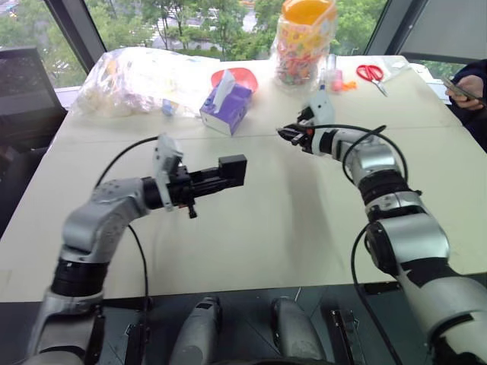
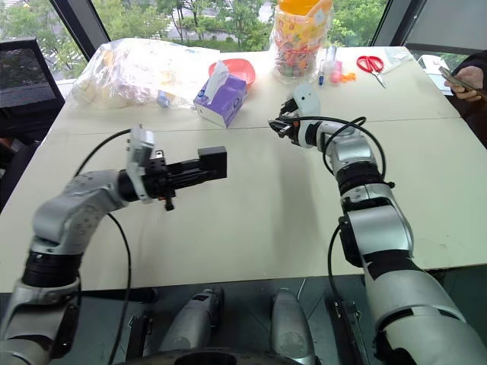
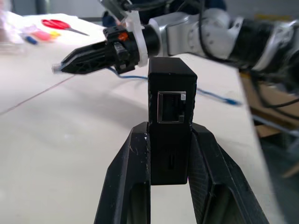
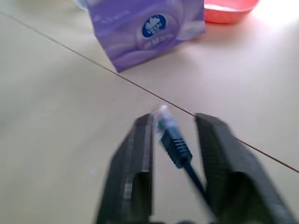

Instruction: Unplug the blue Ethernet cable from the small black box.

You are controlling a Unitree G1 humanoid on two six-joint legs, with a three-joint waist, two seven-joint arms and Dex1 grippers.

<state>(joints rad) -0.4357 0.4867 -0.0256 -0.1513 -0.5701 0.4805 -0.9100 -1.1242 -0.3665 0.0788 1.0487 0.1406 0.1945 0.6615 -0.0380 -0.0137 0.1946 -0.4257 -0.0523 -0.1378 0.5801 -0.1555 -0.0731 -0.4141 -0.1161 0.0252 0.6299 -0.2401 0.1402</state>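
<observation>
My left gripper (image 1: 228, 173) is shut on the small black box (image 3: 170, 116) and holds it level above the table's middle. The box's port faces outward and has nothing in it. Further back and to the right, my right gripper (image 4: 173, 119) hangs above the table. Its fingers stand apart, and the clear plug of the blue Ethernet cable (image 4: 172, 137) lies between them, leaning against one finger. Behind the box, the blue cord (image 3: 215, 96) trails over the tabletop.
A purple tissue box (image 1: 226, 106) and a red bowl (image 1: 245, 76) stand just beyond the right gripper. At the back are a clear plastic bag (image 1: 137, 76), a jar of colourful bits (image 1: 304, 42) and red scissors (image 1: 371, 74). A person's hand holds a phone (image 1: 466, 91) at the far right.
</observation>
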